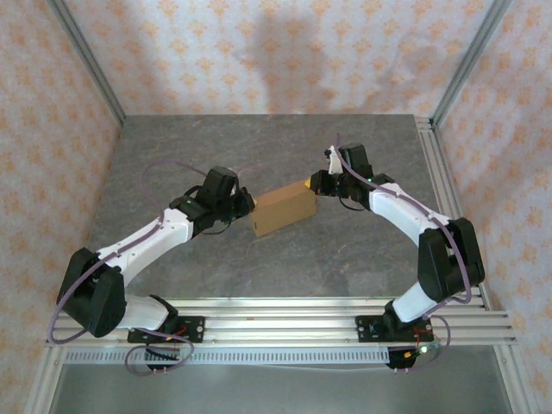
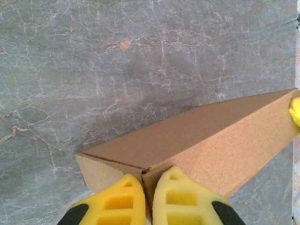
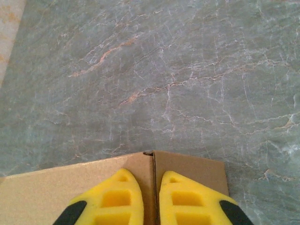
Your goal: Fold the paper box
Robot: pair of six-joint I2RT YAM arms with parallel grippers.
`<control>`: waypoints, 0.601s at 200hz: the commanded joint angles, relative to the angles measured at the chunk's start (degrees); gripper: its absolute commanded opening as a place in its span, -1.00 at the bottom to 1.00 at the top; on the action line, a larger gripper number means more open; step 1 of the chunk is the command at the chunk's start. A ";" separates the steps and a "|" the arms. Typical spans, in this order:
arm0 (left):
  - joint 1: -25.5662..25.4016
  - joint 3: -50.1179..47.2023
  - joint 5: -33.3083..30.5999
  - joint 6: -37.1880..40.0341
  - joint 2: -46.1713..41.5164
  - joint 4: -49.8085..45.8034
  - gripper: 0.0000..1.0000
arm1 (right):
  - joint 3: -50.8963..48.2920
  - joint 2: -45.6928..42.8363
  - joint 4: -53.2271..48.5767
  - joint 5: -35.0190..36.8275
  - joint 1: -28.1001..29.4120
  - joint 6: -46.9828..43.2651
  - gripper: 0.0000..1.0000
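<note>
Paper box (image 1: pixel 283 210) bridges left gripper (image 2: pixel 150 183) and right gripper (image 3: pixel 153 180), each pinching a corner seam just ahead of its fingertips. Risk: uneven pulling could tear the cardboard or pop the fold

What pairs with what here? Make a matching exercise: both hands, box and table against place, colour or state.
Things:
1. left hand
2. right hand
3. paper box
4. table

Place, colour or state:
A. grey, marbled
B. shut on the box's right end
C. brown, closed up, lying between the two hands
D. shut on the box's left end

Pairs: 1-D, 2-B, 3-C, 4-A
</note>
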 commanded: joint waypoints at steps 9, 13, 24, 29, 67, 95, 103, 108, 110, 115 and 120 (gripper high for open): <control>-0.67 -4.17 -0.19 1.06 4.47 -11.56 -0.66 | -0.58 0.00 -2.85 -2.41 0.77 0.42 -0.69; -0.64 -4.15 -0.32 1.04 4.32 -11.68 -0.51 | -0.35 0.03 -2.89 -2.69 0.76 0.41 -0.54; -0.62 -4.06 -0.03 0.95 3.97 -11.63 -0.29 | -0.31 0.05 -2.36 -3.03 0.74 0.45 -0.23; -0.66 -4.15 0.00 0.80 3.88 -11.58 -0.23 | -0.48 0.04 -2.16 -3.04 0.74 0.51 -0.21; -0.62 -5.36 0.18 0.34 4.03 -10.54 -0.66 | -1.73 1.23 -2.07 -2.33 0.52 0.15 -0.58; -0.64 -4.69 0.34 0.95 4.42 -10.74 -0.94 | -1.41 0.35 -1.95 -2.15 0.52 0.37 -0.81; -0.68 -3.43 -0.51 1.94 4.22 -11.76 -0.94 | -1.05 -0.03 -2.11 -2.04 0.54 0.08 -0.80; -0.63 -2.36 -1.08 2.91 3.97 -12.50 -0.91 | -0.77 -0.27 -2.37 -1.81 0.48 -0.03 -0.76; -0.63 -1.90 -1.48 3.35 3.87 -12.86 -0.89 | -0.61 -0.31 -2.42 -1.84 0.47 -0.13 -0.73; -0.64 -0.43 -2.10 4.66 3.79 -13.76 -0.78 | -0.24 -0.48 -2.53 -1.76 0.48 -0.18 -0.62; -0.66 1.09 -3.21 6.07 3.71 -15.07 -0.62 | 0.05 -0.76 -2.47 -1.63 0.50 -0.12 -0.46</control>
